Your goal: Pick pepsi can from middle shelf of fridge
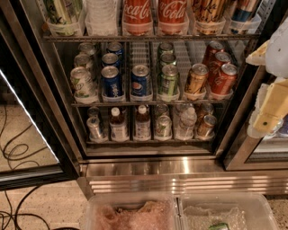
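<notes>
The fridge (148, 168) stands open in front of me, black-framed with a ribbed steel base. The middle shelf (148, 103) is a wire rack lined with cans. A dark blue pepsi can (140, 80) stands at the front of the centre lane. A second blue can (111, 81) stands in the lane to its left, with more blue cans behind it. Green cans (168, 79) are to the right of centre, then a gold can (196, 79) and orange-red cans (223, 78). My gripper (266, 117), white and yellowish, hangs at the right edge, outside the shelf and well right of the pepsi can.
Coca-Cola and other bottles (153, 13) fill the rack above. Small bottles and cans (143, 123) fill the rack below. The open glass door (27, 134) stands at the left. Cables (13, 152) lie on the floor. Two clear plastic bins (180, 211) sit in front of the base.
</notes>
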Tool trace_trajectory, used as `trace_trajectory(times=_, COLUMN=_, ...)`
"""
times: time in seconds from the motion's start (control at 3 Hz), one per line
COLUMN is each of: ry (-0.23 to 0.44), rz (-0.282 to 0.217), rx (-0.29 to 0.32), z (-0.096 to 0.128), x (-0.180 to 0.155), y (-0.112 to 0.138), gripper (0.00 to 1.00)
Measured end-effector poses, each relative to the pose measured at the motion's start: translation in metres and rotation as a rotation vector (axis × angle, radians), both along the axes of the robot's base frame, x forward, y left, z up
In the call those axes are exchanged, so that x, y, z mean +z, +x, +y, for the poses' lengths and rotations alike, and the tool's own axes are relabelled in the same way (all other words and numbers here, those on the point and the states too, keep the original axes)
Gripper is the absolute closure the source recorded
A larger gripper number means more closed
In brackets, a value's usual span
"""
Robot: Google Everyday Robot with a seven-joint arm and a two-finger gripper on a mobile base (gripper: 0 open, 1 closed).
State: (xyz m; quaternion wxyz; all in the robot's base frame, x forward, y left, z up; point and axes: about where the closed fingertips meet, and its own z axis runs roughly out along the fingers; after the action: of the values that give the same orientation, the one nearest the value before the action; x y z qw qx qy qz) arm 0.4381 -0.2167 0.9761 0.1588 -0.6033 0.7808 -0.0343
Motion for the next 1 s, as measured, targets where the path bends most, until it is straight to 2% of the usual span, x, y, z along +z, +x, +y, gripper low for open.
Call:
trace_trajectory(times=0.33, ry=0.000, rz=0.000, rx=0.000, z=0.000, x=0.000, y=0.000, gripper=0.00)
trace_trajectory(times=0.67, ry=0.003, rz=-0.030, rx=0.042, z=0.000, x=-0.001, y=-0.003, gripper=0.00)
trace_trajectory(times=1.0, ry=0.088, rz=-0.094, rx=0.101, z=-0.007, x=-0.020, y=-0.006, gripper=0.00)
